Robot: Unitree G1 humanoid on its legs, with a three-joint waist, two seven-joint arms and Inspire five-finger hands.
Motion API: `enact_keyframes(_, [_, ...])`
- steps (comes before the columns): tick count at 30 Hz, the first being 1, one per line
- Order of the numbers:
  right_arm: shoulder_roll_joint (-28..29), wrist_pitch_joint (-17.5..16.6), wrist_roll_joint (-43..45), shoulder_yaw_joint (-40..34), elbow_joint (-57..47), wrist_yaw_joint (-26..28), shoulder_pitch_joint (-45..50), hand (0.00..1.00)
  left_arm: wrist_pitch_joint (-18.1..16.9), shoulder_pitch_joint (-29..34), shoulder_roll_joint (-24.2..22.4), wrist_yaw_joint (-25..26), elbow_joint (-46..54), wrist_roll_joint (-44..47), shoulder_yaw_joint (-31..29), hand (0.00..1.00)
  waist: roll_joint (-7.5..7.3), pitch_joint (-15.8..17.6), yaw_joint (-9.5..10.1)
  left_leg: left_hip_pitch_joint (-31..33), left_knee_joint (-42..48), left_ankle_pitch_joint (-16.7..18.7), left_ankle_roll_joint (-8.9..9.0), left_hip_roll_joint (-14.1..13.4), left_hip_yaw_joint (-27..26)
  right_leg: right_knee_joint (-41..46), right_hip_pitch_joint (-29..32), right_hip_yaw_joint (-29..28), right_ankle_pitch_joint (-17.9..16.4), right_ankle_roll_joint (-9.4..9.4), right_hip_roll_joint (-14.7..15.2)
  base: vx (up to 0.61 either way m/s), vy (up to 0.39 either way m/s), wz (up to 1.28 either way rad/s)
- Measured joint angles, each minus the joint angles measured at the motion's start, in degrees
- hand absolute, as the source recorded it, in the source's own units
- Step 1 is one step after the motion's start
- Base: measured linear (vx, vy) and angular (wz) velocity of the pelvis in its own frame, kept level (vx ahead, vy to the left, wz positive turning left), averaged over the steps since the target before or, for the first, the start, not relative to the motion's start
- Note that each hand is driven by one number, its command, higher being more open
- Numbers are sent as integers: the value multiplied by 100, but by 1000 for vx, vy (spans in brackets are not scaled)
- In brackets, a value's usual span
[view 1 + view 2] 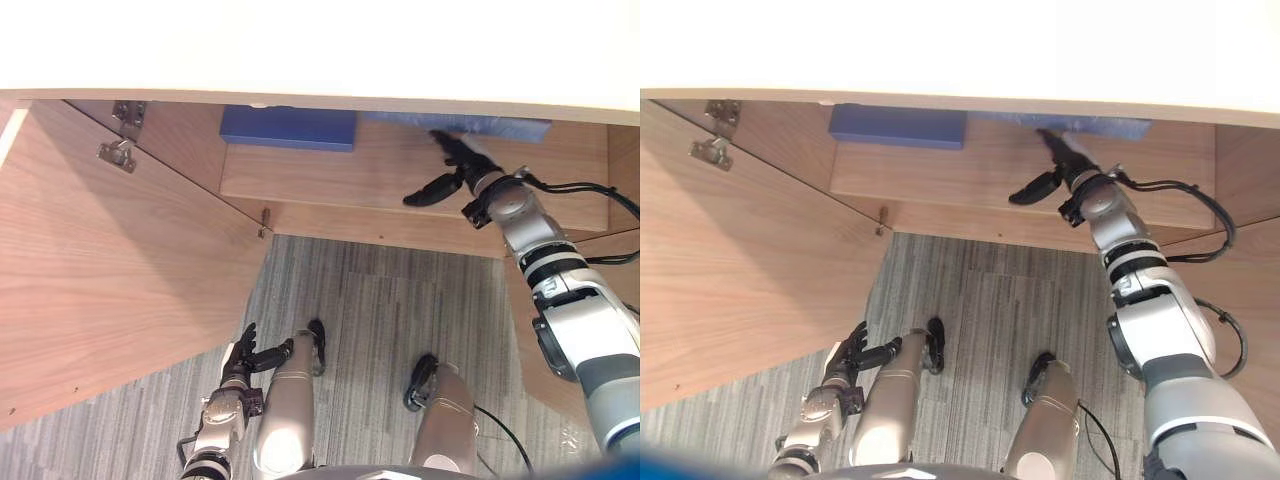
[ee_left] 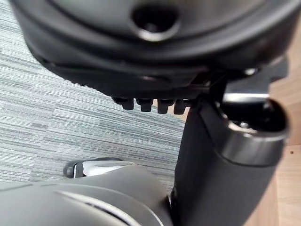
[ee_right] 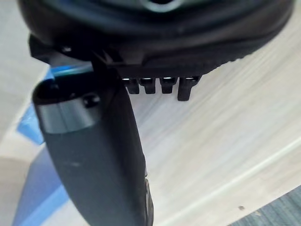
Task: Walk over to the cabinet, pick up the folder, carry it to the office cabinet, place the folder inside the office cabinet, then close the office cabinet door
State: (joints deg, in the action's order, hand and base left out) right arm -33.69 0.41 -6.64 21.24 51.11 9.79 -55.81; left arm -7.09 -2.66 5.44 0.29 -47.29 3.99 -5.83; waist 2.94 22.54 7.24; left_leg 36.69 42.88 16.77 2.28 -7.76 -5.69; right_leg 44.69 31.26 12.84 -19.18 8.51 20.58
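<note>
A light blue folder (image 1: 487, 127) lies flat at the back right of the wooden shelf (image 1: 370, 170) inside the office cabinet; it shows again as the blue folder (image 3: 35, 193) beside my thumb. My right hand (image 1: 462, 162) reaches into the cabinet over the shelf, open, fingers straight and pointing at the folder's edge, thumb spread to the side. Whether the fingertips touch the folder I cannot tell. A darker blue folder (image 1: 288, 128) rests at the shelf's back left. My left hand (image 1: 240, 358) hangs low by my side, open and holding nothing.
The cabinet's left door (image 1: 110, 280) stands swung wide open toward me, hinges (image 1: 122, 130) showing at its top. A white cabinet top (image 1: 320, 50) overhangs the shelf. A wooden panel (image 1: 540, 385) stands at the right behind my arm. Grey striped carpet (image 1: 370, 320) lies below.
</note>
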Motion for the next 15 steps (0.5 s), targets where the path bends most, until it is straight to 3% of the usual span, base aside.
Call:
enact_keyframes(10, [-617,-312,13,726,-886,759,516,100,-128,126,259,-105,119,1,99,100,-275,94,-106,-151,-81,3,0,25,-175,-84,-61,-39,39,48,60,9,-2,-3])
enact_keyframes(15, [-691,-376,2,752,-732,981,463,100,-128,126,295,-205,114,7,112,100,-298,93,-100,-191,-80,5,0,25,-171,-128,-147,-7,39,48,61,-2,-6,2])
